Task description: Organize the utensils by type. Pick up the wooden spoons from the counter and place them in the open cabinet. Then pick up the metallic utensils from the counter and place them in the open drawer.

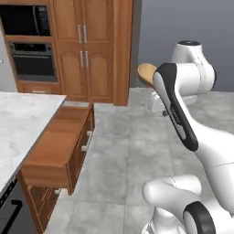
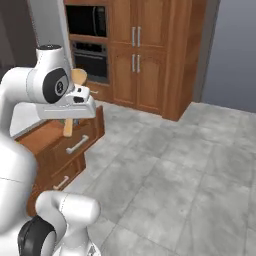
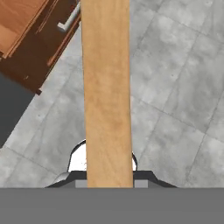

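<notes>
A wooden spoon is held in my gripper [image 2: 70,118], which is shut on its handle. Its pale bowl [image 2: 79,76] sticks up above the hand and the handle [image 2: 67,128] hangs below it. In the left base view the bowl [image 1: 146,73] peeks out behind the arm. The handle [image 3: 107,87] runs up the middle of the hand view, over the grey floor. The open drawer [image 1: 59,137] juts out under the marble counter [image 1: 18,119], left of the hand, and appears empty. The open cabinet and the metallic utensils are out of view.
Tall wooden cabinets with paired slim handles [image 1: 84,45] stand at the back, beside a built-in oven [image 1: 32,61] and microwave [image 1: 25,20]. Grey tiled floor [image 2: 175,165] spreads to the right. A lower drawer front with a bar handle [image 2: 77,144] faces the arm.
</notes>
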{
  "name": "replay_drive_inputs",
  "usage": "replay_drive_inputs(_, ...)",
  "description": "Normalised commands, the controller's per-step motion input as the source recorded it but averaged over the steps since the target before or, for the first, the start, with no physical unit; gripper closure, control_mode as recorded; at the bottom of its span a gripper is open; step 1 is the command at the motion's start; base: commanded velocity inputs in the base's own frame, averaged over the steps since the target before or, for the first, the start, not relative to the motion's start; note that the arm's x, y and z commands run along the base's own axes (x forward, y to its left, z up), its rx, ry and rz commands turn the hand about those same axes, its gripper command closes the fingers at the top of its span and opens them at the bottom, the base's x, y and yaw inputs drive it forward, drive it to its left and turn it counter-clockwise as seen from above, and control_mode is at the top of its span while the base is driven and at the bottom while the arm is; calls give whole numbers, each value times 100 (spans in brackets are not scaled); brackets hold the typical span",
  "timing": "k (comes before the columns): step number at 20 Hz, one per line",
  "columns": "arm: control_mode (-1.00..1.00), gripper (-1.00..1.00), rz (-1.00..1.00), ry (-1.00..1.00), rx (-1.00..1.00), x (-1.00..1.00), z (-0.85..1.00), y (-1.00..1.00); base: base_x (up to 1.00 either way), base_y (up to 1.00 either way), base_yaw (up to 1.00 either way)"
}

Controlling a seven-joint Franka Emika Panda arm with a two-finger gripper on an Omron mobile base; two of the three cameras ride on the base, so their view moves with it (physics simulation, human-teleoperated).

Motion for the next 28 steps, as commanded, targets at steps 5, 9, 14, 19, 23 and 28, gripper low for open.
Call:
replay_drive_inputs(5,100,100,0,0,0,0,0,0,-44,0,-72)
replay_drive_inputs(9,100,100,0,0,0,0,0,0,-13,5,-63)
replay_drive_inputs(14,100,100,0,0,0,0,0,0,-31,0,-56)
replay_drive_inputs(19,100,100,0,0,0,0,0,0,-35,0,-54)
replay_drive_inputs(23,100,100,0,0,0,0,0,0,-29,0,-55)
replay_drive_inputs(28,100,100,0,0,0,0,0,0,-25,-2,-53)
